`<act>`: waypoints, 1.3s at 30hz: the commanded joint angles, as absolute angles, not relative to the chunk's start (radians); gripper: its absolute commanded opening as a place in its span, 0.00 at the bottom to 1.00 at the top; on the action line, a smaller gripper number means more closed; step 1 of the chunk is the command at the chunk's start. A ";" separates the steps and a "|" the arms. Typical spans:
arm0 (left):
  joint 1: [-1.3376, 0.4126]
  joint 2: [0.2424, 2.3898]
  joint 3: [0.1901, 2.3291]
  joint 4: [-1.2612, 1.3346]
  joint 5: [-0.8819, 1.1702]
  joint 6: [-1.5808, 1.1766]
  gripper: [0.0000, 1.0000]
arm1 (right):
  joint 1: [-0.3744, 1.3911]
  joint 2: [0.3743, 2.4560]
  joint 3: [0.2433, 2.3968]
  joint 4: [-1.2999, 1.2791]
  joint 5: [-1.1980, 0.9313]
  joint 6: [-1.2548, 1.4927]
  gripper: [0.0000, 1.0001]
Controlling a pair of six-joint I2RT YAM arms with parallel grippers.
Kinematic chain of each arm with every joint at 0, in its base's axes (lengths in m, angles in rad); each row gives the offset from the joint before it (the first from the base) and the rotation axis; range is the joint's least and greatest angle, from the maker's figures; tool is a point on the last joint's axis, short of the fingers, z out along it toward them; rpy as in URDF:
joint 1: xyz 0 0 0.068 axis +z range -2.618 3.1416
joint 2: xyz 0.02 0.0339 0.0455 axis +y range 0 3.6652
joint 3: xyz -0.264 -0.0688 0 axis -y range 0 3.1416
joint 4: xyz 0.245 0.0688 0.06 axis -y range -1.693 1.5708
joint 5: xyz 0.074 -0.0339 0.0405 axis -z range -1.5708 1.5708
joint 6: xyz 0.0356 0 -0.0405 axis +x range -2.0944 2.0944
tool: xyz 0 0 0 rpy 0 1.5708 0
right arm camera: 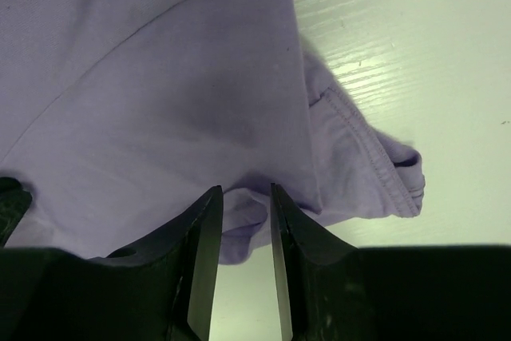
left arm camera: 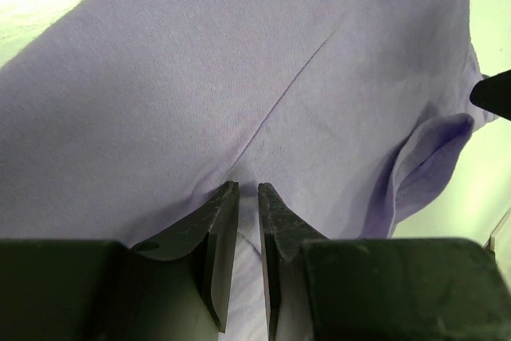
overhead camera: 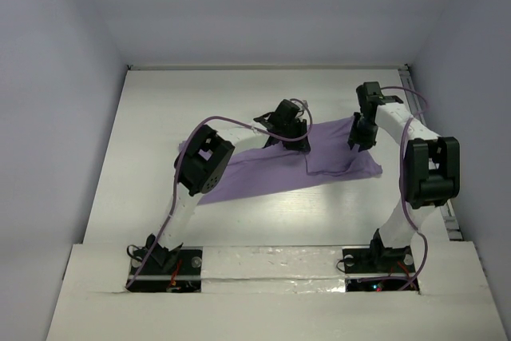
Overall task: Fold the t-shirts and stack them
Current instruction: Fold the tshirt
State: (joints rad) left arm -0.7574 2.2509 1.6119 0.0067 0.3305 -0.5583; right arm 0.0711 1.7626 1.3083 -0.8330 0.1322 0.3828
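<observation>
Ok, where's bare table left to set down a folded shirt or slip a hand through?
Bare table runs between the t-shirt and the back wall, and between it and the arm bases. Crowded mid-table where left gripper and right gripper sit on it.

One t-shirt (overhead camera: 263,175) (lavender); left arm (overhead camera: 200,161), right arm (overhead camera: 431,169): two; one table (overhead camera: 239,93).

White arms (overhead camera: 180,207), black joints (overhead camera: 200,167), purple cables (overhead camera: 231,120), black fingers (left arm camera: 217,229).
</observation>
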 commanded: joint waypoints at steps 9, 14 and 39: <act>-0.756 2.212 1.640 -0.017 0.341 -0.537 0.15 | 0.064 1.736 1.233 -0.856 0.150 0.359 0.31; -0.756 2.212 1.638 -0.015 0.344 -0.537 0.15 | 0.064 1.720 1.212 -0.847 0.149 0.359 0.15; -0.756 2.207 1.617 0.017 0.364 -0.549 0.15 | 0.064 1.536 1.034 -0.950 0.147 0.466 0.39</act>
